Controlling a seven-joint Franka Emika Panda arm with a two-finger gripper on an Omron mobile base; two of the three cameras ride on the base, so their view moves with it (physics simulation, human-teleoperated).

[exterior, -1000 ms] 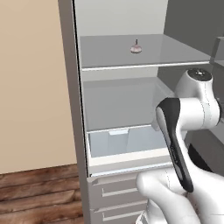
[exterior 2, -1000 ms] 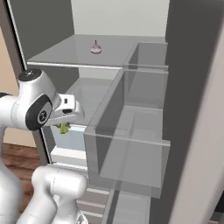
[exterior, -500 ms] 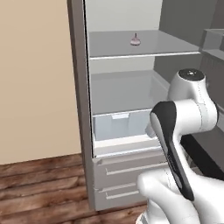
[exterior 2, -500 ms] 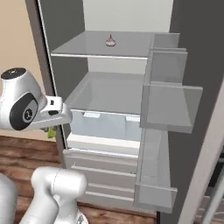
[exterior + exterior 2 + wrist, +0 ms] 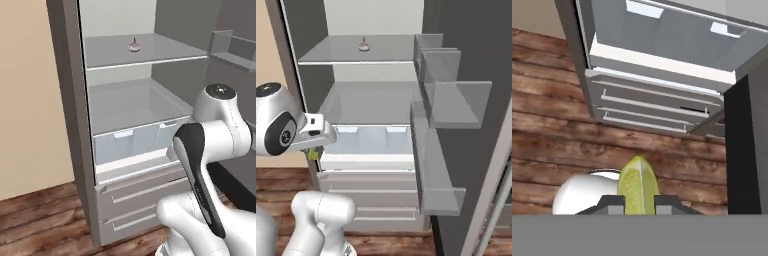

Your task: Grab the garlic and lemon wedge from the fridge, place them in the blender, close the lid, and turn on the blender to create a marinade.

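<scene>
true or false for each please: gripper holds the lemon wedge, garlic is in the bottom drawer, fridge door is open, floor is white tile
1. The gripper holds the lemon wedge. True.
2. The garlic lies in the bottom drawer. False: it sits on the upper shelf of the fridge.
3. The fridge door is open. True: the door bins stand swung out to the side.
4. The floor is white tile. False: the floor is brown wood planks.
</scene>
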